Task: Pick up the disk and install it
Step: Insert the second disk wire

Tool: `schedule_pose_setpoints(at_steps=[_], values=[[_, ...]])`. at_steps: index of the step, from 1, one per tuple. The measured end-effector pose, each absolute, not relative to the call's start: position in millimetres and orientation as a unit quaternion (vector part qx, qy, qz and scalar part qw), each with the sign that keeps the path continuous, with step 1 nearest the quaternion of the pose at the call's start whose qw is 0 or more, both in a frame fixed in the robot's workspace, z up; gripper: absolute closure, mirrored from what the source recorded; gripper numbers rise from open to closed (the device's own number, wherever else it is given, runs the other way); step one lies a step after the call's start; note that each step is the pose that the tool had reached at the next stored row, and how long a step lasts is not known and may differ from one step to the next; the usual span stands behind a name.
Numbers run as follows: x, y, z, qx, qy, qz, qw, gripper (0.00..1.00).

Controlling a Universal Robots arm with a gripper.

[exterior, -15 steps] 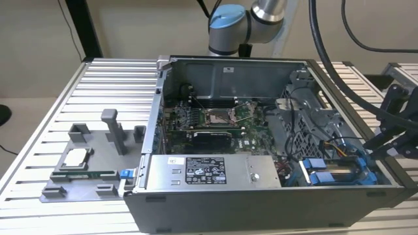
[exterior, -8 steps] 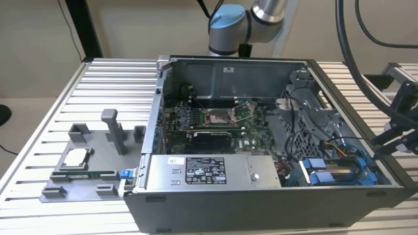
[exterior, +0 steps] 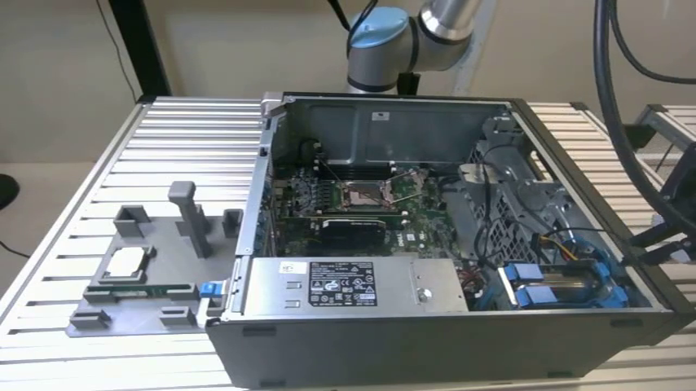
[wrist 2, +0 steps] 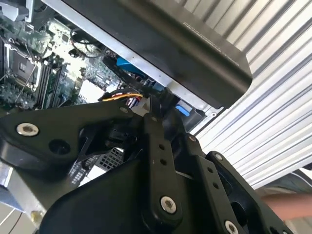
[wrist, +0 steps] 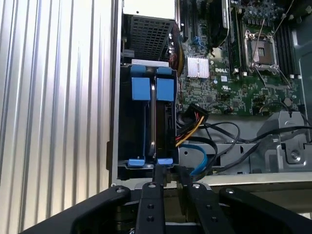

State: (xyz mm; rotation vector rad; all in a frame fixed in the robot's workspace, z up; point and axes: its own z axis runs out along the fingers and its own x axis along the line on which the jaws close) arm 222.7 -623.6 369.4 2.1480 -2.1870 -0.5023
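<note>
disk (wrist: 152,112) upright in the case's drive bay, fingers (wrist: 155,178) at its blue bracket

The open grey computer case (exterior: 457,244) is accessible from above. Beside the blue-bracketed silver disk (wrist: 152,122), the case's metal side wall (wrist: 116,97) and orange-yellow cable bundle (wrist: 190,129) restrict lateral clearance.

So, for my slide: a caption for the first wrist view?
Gripper at the blue-framed disk standing in the computer case's drive bay.
</note>
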Motion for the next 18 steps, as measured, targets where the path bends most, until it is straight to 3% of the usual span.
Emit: schedule_pose_setpoints(at_steps=[18], values=[[223,-633,354,0.691,-0.697,-0.189,-0.009,0.0]])
